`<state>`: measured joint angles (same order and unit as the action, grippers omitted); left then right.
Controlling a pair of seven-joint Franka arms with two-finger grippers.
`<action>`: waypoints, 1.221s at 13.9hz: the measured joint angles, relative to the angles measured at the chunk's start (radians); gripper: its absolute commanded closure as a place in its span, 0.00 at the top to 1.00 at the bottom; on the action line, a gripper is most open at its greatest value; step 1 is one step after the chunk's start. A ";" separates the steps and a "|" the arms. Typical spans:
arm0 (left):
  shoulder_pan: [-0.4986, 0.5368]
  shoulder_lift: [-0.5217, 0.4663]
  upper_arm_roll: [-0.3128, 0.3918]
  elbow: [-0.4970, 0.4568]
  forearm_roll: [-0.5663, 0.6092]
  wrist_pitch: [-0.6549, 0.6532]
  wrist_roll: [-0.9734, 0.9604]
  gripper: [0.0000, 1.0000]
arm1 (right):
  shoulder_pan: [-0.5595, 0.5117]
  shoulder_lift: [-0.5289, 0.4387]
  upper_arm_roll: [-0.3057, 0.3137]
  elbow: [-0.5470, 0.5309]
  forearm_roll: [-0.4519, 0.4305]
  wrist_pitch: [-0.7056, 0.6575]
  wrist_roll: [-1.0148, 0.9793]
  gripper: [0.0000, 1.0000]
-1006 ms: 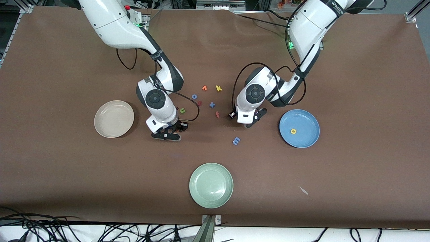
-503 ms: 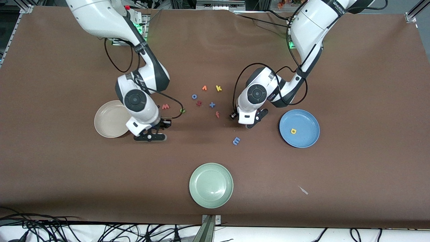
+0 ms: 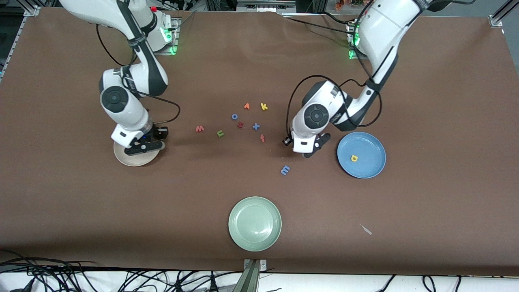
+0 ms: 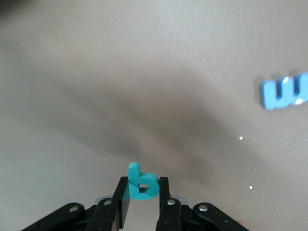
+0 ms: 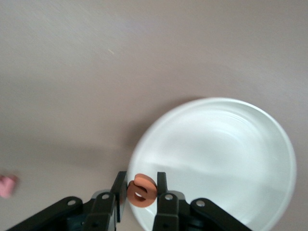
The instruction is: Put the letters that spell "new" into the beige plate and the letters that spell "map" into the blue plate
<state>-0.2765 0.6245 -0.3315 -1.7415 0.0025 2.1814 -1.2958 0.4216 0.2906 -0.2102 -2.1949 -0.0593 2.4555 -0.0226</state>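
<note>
Two carries in hand, one per arm; neither letter released yet.

Beige plate: mid-height of the front view, toward the right arm's end, half covered by the right gripper. Holds no letter on the part in view.

Blue plate: mid-height, toward the left arm's end. Holds the yellow a near its middle.

Right gripper: poised over the right-hand rim of the beige plate, jaws clamped narrow on the orange e. In the right wrist view, e gripped flat between the pads, just over the plate's edge rather than its middle. Next move, by judgement: shift inward over the plate's floor, lower, then open.

Left gripper: poised over bare table just beside the blue plate, jaws clamped narrow on the teal p. In the left wrist view, p upright between the pads, stem protruding past the tips. Next move, by judgement: traverse to the blue plate, stop clear of the a, lower, then open.

Remaining on the table: blue m below the left gripper in the frame; red-pink w and green n at centre, between the arms.
</note>
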 measured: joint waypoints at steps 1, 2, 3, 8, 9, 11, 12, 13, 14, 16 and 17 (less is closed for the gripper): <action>0.026 -0.021 0.001 0.015 0.000 -0.053 0.050 0.04 | -0.001 -0.010 -0.028 -0.018 0.001 0.001 -0.048 0.30; 0.054 -0.039 0.002 0.024 0.000 -0.091 0.100 0.04 | -0.002 -0.013 -0.048 -0.029 0.003 0.001 -0.079 0.61; 0.082 -0.055 0.003 0.028 0.000 -0.126 0.159 0.04 | -0.005 -0.010 -0.059 -0.037 0.011 0.001 -0.092 1.00; 0.235 -0.076 0.015 0.018 0.036 -0.207 0.465 0.04 | -0.010 0.008 -0.050 -0.023 0.097 -0.022 -0.082 1.00; 0.273 -0.076 0.016 0.009 0.042 -0.210 0.532 0.05 | -0.010 0.007 -0.034 0.002 0.099 -0.060 -0.045 1.00; 0.332 -0.074 0.017 -0.017 0.044 -0.211 0.643 0.05 | -0.007 0.005 0.019 0.063 0.101 -0.130 0.078 1.00; 0.348 -0.070 0.017 -0.033 0.052 -0.210 0.677 0.07 | -0.003 0.005 0.052 0.086 0.101 -0.143 0.152 1.00; 0.353 -0.063 0.017 -0.049 0.077 -0.207 0.694 0.08 | 0.001 0.006 0.089 0.101 0.102 -0.147 0.232 1.00; 0.355 -0.056 0.016 -0.063 0.105 -0.198 0.695 0.09 | 0.004 0.011 0.126 0.112 0.102 -0.147 0.312 1.00; 0.356 -0.045 0.016 -0.094 0.125 -0.159 0.697 0.45 | 0.012 0.030 0.195 0.131 0.102 -0.141 0.468 1.00; 0.357 -0.043 0.016 -0.105 0.126 -0.145 0.698 0.77 | 0.016 0.044 0.222 0.141 0.102 -0.128 0.540 1.00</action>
<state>0.0802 0.5818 -0.3152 -1.8467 0.1286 2.0360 -0.5973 0.4379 0.3348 0.0120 -2.0536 0.0424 2.3277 0.5169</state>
